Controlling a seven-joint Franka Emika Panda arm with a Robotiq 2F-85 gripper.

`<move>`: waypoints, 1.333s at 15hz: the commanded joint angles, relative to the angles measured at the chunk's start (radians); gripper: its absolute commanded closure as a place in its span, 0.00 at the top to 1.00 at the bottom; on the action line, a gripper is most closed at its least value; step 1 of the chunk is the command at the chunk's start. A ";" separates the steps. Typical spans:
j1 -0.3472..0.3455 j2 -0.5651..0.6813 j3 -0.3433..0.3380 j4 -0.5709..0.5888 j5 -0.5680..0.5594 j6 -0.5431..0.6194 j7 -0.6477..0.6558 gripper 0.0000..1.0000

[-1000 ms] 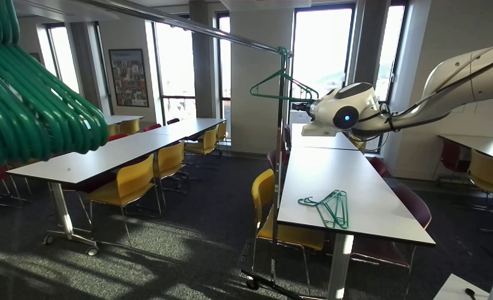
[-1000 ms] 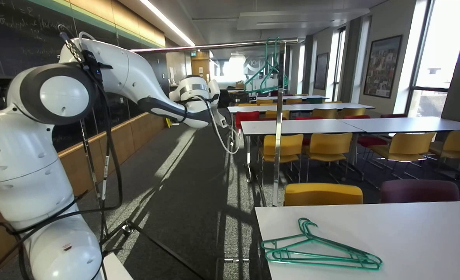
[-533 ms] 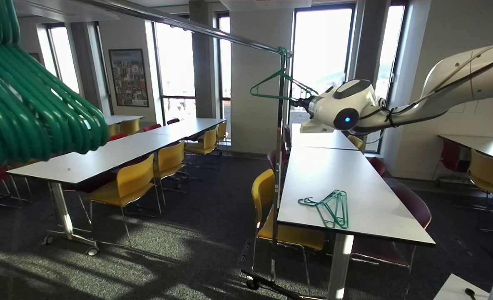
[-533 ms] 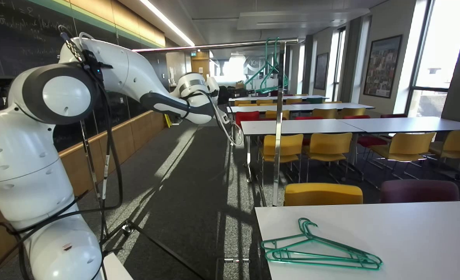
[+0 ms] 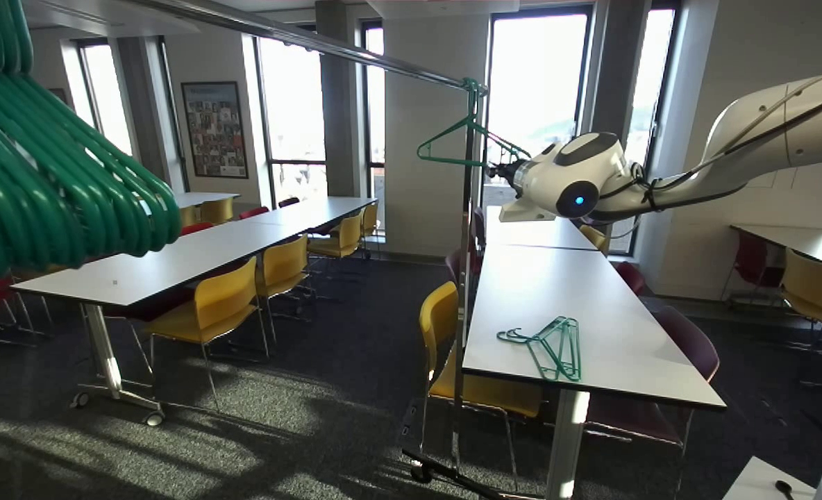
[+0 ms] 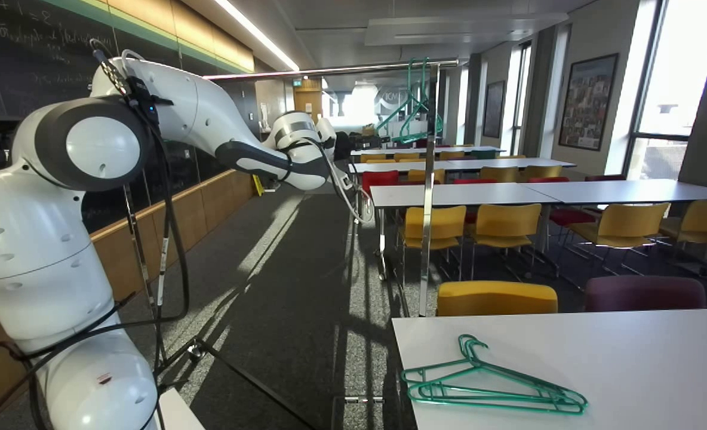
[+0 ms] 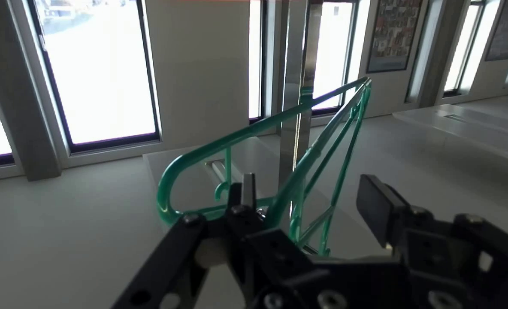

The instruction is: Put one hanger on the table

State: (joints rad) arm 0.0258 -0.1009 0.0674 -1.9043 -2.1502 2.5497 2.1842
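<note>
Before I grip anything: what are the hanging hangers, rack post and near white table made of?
Hangers: probably plastic, glossy; smooth, rounded green bars with bright highlights.
Post: metal, polished or chromed by the look; mirror-like streaks. Which metal, can't tell.
Table: top likely laminate, satin; even white with soft sheen and a thin dark edge. Core not visible.

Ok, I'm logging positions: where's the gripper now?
In an exterior view, the gripper is just right of the rack's upright post, by the hanging green hangers.
</note>
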 commanded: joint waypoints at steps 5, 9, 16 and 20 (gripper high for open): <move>0.021 0.003 -0.018 0.022 -0.026 0.008 0.012 0.06; 0.027 0.000 -0.016 0.020 -0.020 0.009 0.007 0.37; 0.034 -0.010 -0.012 0.007 -0.019 0.010 0.001 0.89; 0.049 -0.029 -0.006 -0.018 -0.015 0.013 -0.001 1.00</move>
State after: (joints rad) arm 0.0585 -0.1010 0.0674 -1.9055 -2.1502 2.5500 2.1839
